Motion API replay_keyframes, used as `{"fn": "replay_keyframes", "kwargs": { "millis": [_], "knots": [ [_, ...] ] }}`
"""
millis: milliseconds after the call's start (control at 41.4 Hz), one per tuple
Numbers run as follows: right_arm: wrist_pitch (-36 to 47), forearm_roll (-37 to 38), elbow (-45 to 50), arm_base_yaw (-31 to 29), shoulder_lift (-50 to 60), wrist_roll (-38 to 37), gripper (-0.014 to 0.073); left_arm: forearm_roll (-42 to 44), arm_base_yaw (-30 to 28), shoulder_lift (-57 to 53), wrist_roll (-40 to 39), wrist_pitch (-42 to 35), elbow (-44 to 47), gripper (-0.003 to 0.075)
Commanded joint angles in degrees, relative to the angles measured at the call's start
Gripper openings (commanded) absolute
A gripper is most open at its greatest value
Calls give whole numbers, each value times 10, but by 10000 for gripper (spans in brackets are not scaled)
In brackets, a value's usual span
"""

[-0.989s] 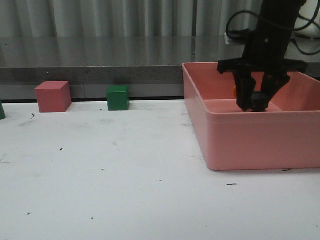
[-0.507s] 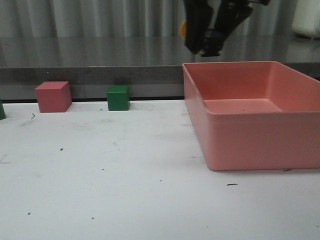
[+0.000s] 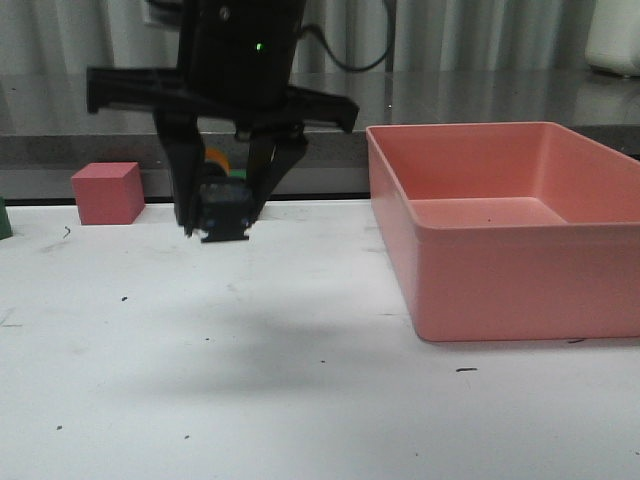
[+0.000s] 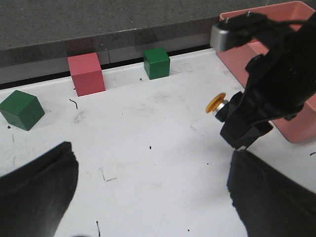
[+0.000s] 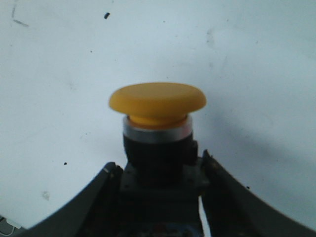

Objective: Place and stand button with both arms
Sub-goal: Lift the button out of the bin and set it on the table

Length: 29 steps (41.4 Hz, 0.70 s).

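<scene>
The white surface [image 3: 300, 400] is scuffed, with small dark specks. Above its middle hangs the right gripper [image 3: 218, 222], jaws clamped on the button [image 3: 222, 210], held clear of the surface with its yellow cap [image 5: 157, 102] pointing sideways. The left gripper [image 4: 148, 197] is spread wide. Farther back stand the pink bin [image 3: 520, 250], a pink cube [image 3: 107, 192], two green cubes [image 4: 157, 62] [image 4: 21, 109], then a grey ledge [image 3: 100, 130] and pale curtains [image 3: 80, 40].

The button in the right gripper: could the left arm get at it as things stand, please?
Probably yes. The right gripper holds the button by its body above bare table, its yellow cap sticking out free. The left gripper is open and faces it, nothing between.
</scene>
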<state>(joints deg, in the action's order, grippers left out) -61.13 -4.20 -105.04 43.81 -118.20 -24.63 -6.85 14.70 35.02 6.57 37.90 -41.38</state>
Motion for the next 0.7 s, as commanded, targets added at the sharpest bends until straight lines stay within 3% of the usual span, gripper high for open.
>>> {"fn": "replay_keyframes", "kwargs": {
  "millis": [0,241,676],
  "knots": [
    [12,8,-32,4,5,-35,259,-9,5,3,1,-44,-17,599],
    [7,8,-73,6,-54,-107,259,-9,5,3,1,-44,-17,599],
    [70,9,-75,9,-87,-239,259,-9,5,3,1,-44,-17,599]
  ]
}}
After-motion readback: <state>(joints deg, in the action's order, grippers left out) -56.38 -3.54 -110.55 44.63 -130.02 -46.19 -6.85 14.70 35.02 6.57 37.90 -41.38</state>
